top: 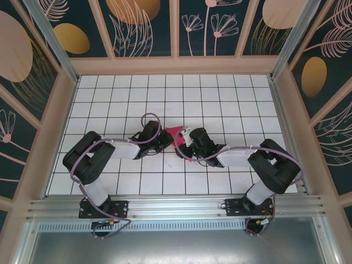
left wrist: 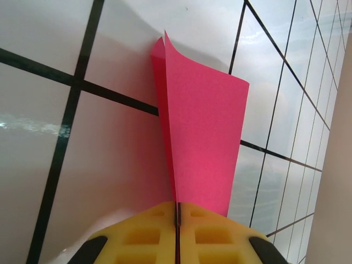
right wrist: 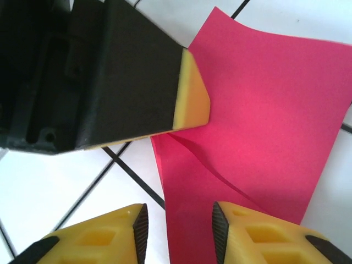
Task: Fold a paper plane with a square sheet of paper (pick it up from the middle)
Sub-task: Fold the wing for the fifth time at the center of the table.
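Observation:
The square sheet of paper [top: 175, 132], magenta-red and folded into layers, sits at the middle of the white gridded table between both grippers. In the left wrist view my left gripper [left wrist: 177, 207] has its yellow pads pressed together on the folded paper [left wrist: 204, 143], which stands up edge-on from the jaws. In the top view the left gripper [top: 167, 138] meets the paper from the left. My right gripper [right wrist: 179, 226] is open, its ribbed fingertips [right wrist: 139, 225] apart, with the paper's [right wrist: 264, 110] lower edge lying between and under them. The left gripper's finger [right wrist: 190, 93] presses on the paper just above. The right gripper [top: 181, 145] comes in from the right.
The white tiled table [top: 220, 99] is boxed in by patterned walls with wooden frames [top: 176, 66] at the back and sides. An aluminium rail [top: 176, 206] carrying both arm bases runs along the near edge. Cables loop over both arms.

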### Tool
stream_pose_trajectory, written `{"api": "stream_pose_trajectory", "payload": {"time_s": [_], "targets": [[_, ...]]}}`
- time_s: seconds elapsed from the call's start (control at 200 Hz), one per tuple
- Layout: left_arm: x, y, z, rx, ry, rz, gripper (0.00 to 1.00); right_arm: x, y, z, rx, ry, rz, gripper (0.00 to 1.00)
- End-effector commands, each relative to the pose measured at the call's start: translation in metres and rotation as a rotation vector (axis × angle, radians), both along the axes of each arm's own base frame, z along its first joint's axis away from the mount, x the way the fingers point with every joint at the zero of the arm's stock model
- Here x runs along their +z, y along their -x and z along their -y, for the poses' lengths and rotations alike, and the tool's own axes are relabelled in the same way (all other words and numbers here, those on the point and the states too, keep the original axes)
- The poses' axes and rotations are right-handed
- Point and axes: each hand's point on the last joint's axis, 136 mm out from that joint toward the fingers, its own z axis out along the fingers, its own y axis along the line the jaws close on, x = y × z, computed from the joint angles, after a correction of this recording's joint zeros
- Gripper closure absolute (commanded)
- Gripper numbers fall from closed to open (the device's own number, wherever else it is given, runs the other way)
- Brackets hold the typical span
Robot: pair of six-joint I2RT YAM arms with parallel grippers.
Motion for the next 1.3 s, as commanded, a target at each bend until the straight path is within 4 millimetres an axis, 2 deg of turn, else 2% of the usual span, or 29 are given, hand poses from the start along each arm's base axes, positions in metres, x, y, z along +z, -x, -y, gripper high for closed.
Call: {"api": "stream_pose_trajectory", "payload": {"time_s": [0.0, 0.17, 0.32, 0.5, 0.626, 0.741, 0.831, 0.901, 0.911, 0.986, 1.041, 1.141, 1.291], "targets": [[0.004, -0.002, 0.006, -0.024, 0.001, 0.005, 0.91, -0.002, -0.004, 0.012, 0.035, 0.232, 0.158, 0.59], [0.004, -0.001, 0.006, -0.025, 0.003, 0.003, 0.90, -0.013, -0.006, 0.013, 0.042, 0.373, 0.246, 0.58], [0.005, -0.001, 0.006, -0.026, 0.006, 0.004, 0.90, -0.019, -0.015, 0.017, 0.008, 0.471, 0.336, 0.59], [0.004, 0.000, 0.004, -0.023, 0.002, 0.002, 0.90, -0.023, -0.018, 0.018, -0.016, 0.495, 0.361, 0.72], [0.006, -0.001, 0.003, -0.015, 0.000, 0.007, 0.88, -0.021, -0.016, 0.015, -0.029, 0.448, 0.343, 0.83], [0.010, -0.002, 0.000, -0.003, -0.011, 0.017, 0.78, -0.023, -0.009, 0.006, -0.012, 0.379, 0.289, 0.87], [0.009, -0.003, -0.002, 0.006, -0.019, 0.018, 0.76, -0.030, -0.005, 0.000, -0.009, 0.329, 0.236, 0.88], [0.008, -0.004, -0.003, 0.010, -0.028, 0.015, 0.58, -0.035, -0.002, -0.004, -0.005, 0.303, 0.194, 0.88], [0.017, -0.005, -0.003, 0.012, -0.016, 0.031, 0.56, -0.035, -0.002, -0.005, -0.006, 0.298, 0.187, 0.88], [0.027, -0.006, -0.005, 0.020, -0.011, 0.055, 0.55, -0.038, 0.001, -0.009, -0.009, 0.244, 0.135, 0.88], [0.033, -0.007, -0.008, 0.033, -0.018, 0.072, 0.49, -0.038, 0.002, -0.011, -0.012, 0.179, 0.090, 0.88], [0.043, -0.006, -0.018, 0.053, -0.053, 0.098, 0.46, -0.038, 0.004, -0.013, -0.020, 0.086, 0.020, 0.88], [0.046, 0.000, -0.022, 0.046, -0.049, 0.105, 0.43, -0.038, 0.009, -0.017, -0.003, -0.007, -0.050, 0.86]]}}
